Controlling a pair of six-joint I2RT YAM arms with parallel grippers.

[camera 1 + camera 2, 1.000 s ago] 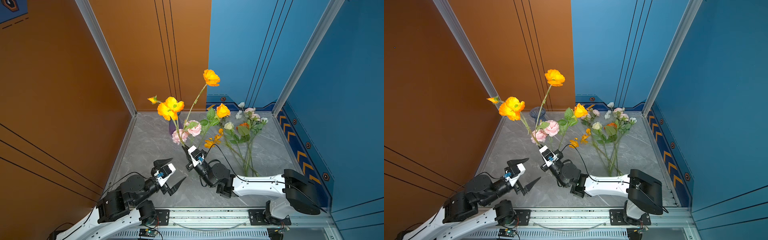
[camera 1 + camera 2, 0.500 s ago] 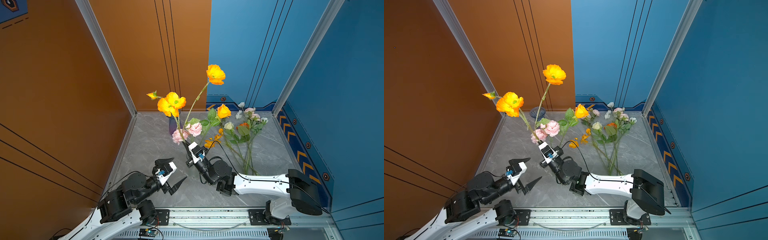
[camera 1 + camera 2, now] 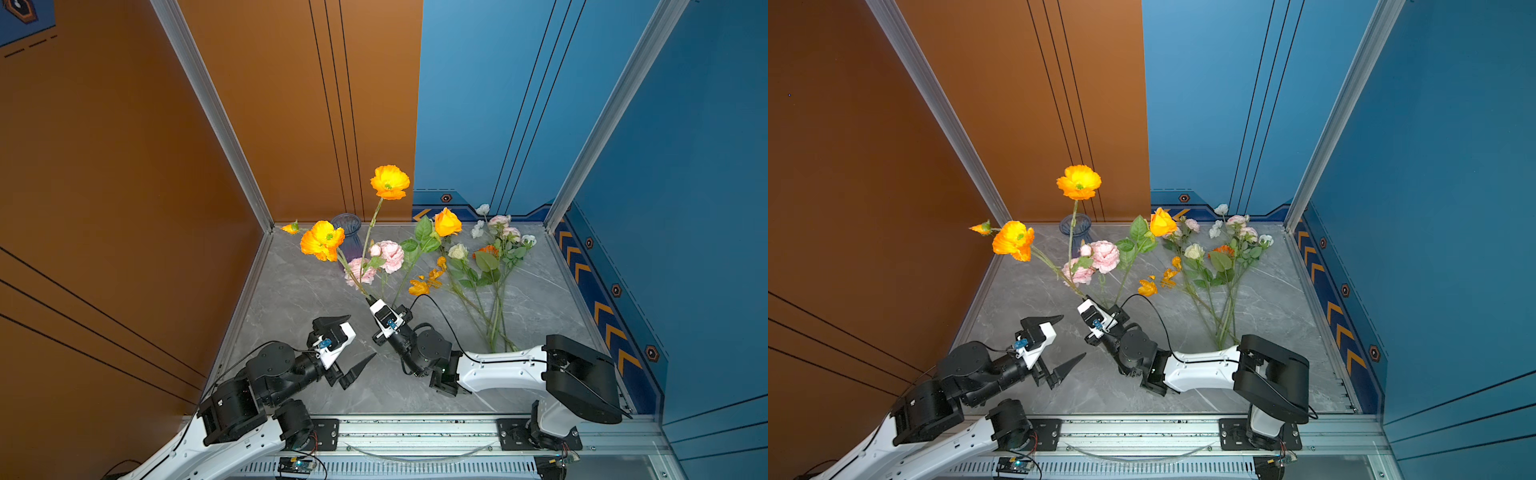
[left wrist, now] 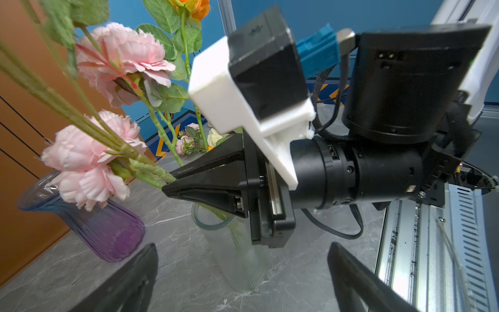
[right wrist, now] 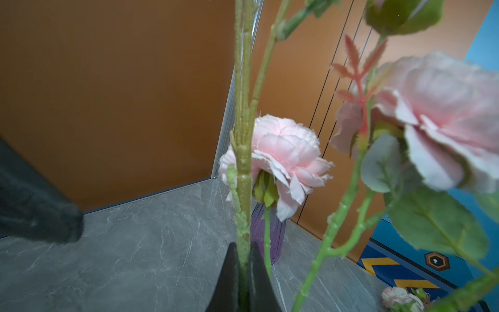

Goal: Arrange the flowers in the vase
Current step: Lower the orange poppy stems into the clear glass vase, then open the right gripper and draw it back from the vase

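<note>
While the right gripper [image 3: 368,299] clamps the poppy stem [image 3: 371,237] over the vase [image 4: 237,254] mid-table [image 3: 291,299], the left gripper [image 3: 361,336] gapes wide, empty. Approx half done: pink blooms [image 3: 390,253] & rose [image 3: 446,222] look placed; remaining flowers [image 3: 486,266] lie twd far-right corner.

Frayed cloth petals [image 5: 286,151] and rough plastic stems [image 5: 243,151] are seen on the flowers [image 3: 390,255]. The clear vase [image 4: 237,256] is made of ribbed glass; beside it, glossy glass is seen in the purple vase [image 4: 108,232], on a smooth marbled table [image 3: 291,299].
</note>
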